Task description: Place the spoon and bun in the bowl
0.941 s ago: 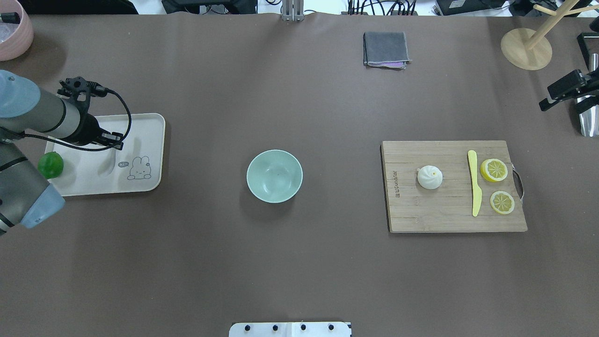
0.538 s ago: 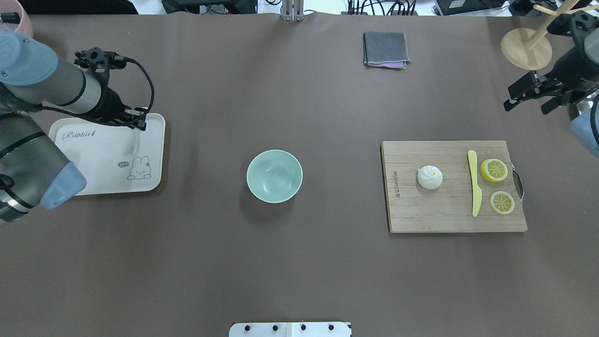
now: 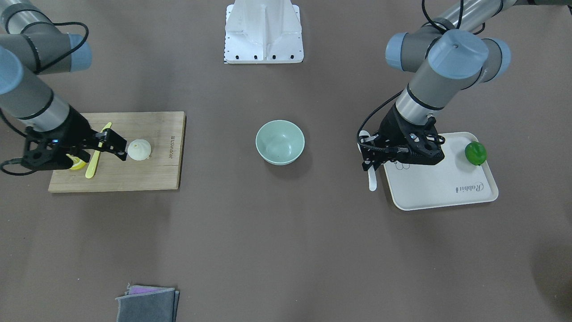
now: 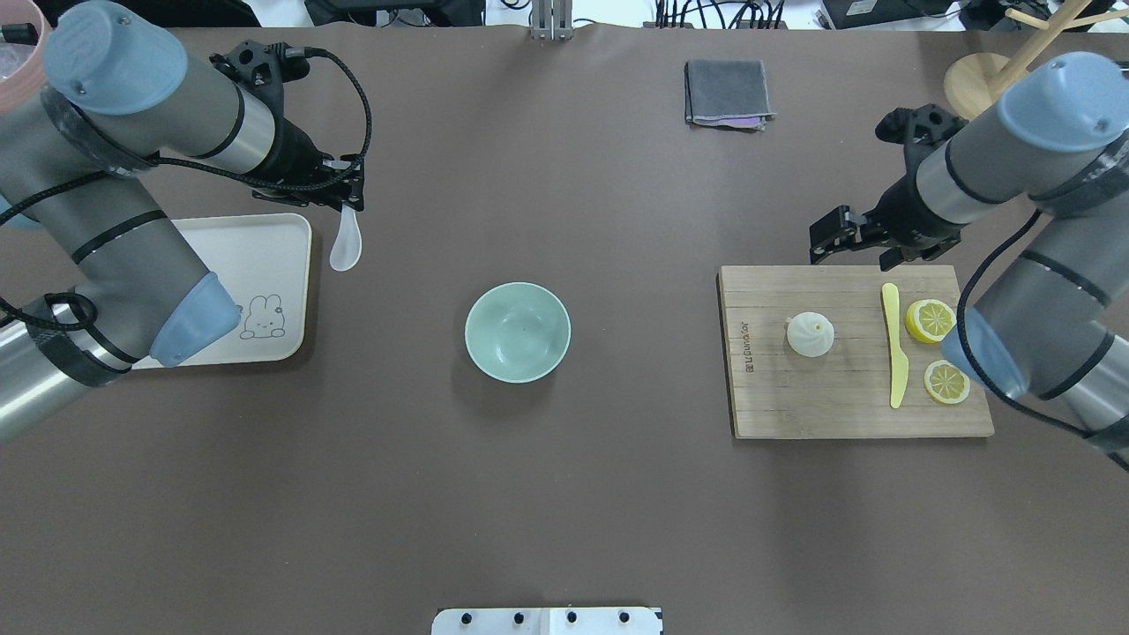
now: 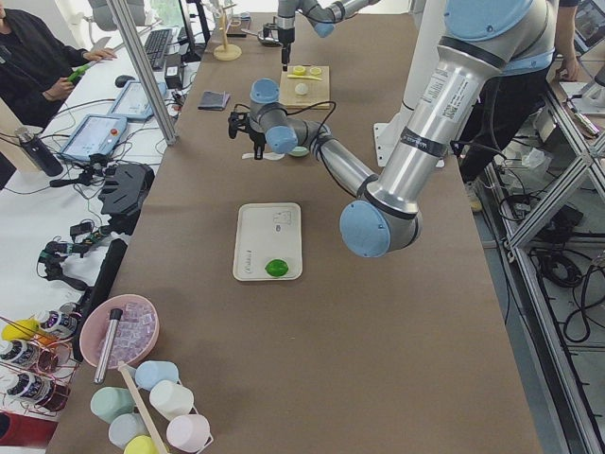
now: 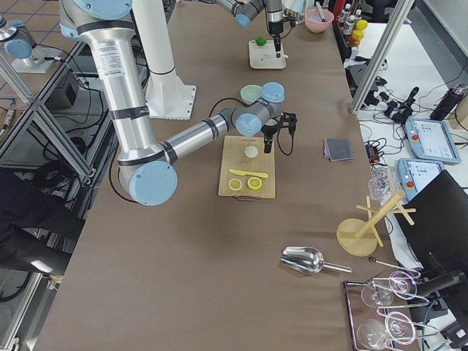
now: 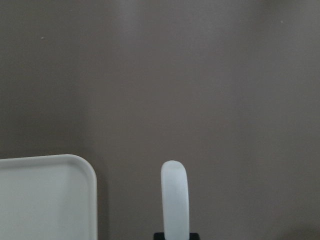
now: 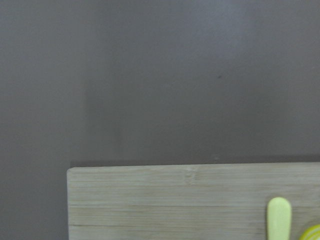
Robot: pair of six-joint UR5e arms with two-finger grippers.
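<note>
The white spoon (image 4: 345,243) is held about level, scoop toward the near side, in my left gripper (image 4: 350,198), which is shut on its handle, just past the tray's far right corner and left of the bowl. It also shows in the front view (image 3: 372,176) and the left wrist view (image 7: 175,197). The mint-green bowl (image 4: 518,332) stands empty at the table's middle. The white bun (image 4: 810,334) sits on the wooden cutting board (image 4: 776,397). My right gripper (image 4: 857,247) is open and empty above the board's far edge, beyond the bun.
A white rabbit tray (image 4: 273,256) holds a green lime (image 3: 475,153). A yellow knife (image 4: 895,344) and two lemon slices (image 4: 930,320) lie on the board's right part. A grey cloth (image 4: 726,93) and a wooden stand (image 4: 992,93) are at the far side.
My left gripper has lifted the spoon off the tray and carried it far and right, toward the bowl. My right arm has swung in from the right edge to the board's far edge.
</note>
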